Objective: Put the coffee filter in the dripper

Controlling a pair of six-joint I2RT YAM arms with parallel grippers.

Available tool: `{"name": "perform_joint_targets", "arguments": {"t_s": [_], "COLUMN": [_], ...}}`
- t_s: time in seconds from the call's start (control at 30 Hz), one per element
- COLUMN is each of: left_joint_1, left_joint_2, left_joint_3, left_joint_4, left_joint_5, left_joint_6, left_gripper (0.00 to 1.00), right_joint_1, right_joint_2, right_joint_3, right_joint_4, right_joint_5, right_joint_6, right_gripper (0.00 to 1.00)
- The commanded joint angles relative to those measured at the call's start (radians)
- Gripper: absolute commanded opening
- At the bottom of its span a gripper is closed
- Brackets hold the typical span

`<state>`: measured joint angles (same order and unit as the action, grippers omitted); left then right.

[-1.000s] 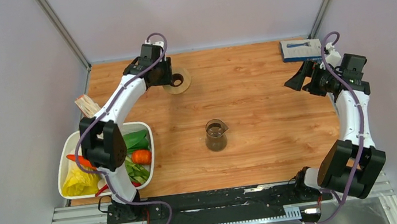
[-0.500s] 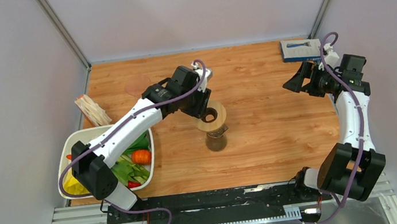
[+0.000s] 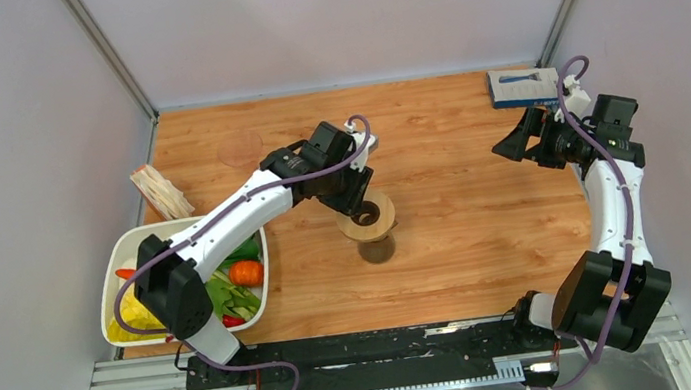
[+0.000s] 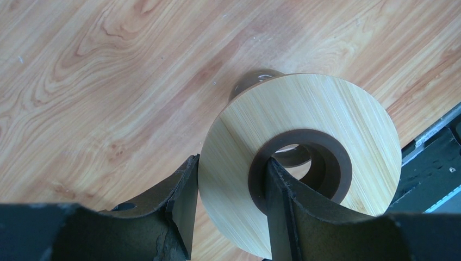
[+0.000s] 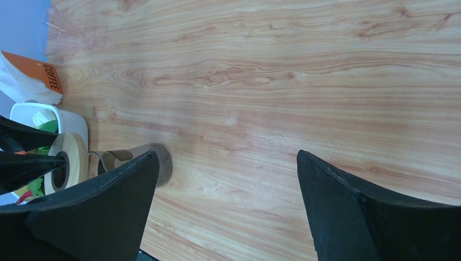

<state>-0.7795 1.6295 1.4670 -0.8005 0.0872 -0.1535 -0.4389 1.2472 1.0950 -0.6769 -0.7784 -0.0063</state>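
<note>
My left gripper is shut on the dripper's tan ring base. One finger presses the ring's outer edge and the other reaches through its dark centre hole. The ring hangs tilted just above the small brown glass cup at mid table. A clear cone stands alone on the back left of the table. No loose coffee filter shows. A packet with an orange COFFEE label lies at the left edge. My right gripper hovers open and empty at the right.
A white tub of vegetables sits at the near left. A blue box lies in the back right corner. Grey walls close the table at the back and on both sides. The black rail with both arm bases runs along the near edge.
My left arm has carried the tan ring from the back of the table forward and right, to above the brown glass cup. The right arm has barely moved.
</note>
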Motion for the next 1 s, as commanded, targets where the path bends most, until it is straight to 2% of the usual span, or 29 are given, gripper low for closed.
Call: {"name": "perform_joint_targets", "arguments": {"t_s": [0.0,0.97], "left_joint_1": [-0.005,-0.058], "left_joint_2": [0.017,0.037], "left_joint_3": [0.056,-0.001], "left_joint_4": [0.043,0.115], "left_joint_5": [0.026,-0.048], "left_joint_6": [0.005,0.034], "left_gripper": [0.29,0.35], "right_joint_1": [0.006,0.005], "right_joint_2": [-0.025,-0.018], "right_joint_3": [0.008,0.003], "right_joint_4": [0.014,0.021], "right_joint_5": [-0.027,-0.030], "right_joint_6": [-0.021,-0.021], "right_gripper": [1.00,1.00]}}
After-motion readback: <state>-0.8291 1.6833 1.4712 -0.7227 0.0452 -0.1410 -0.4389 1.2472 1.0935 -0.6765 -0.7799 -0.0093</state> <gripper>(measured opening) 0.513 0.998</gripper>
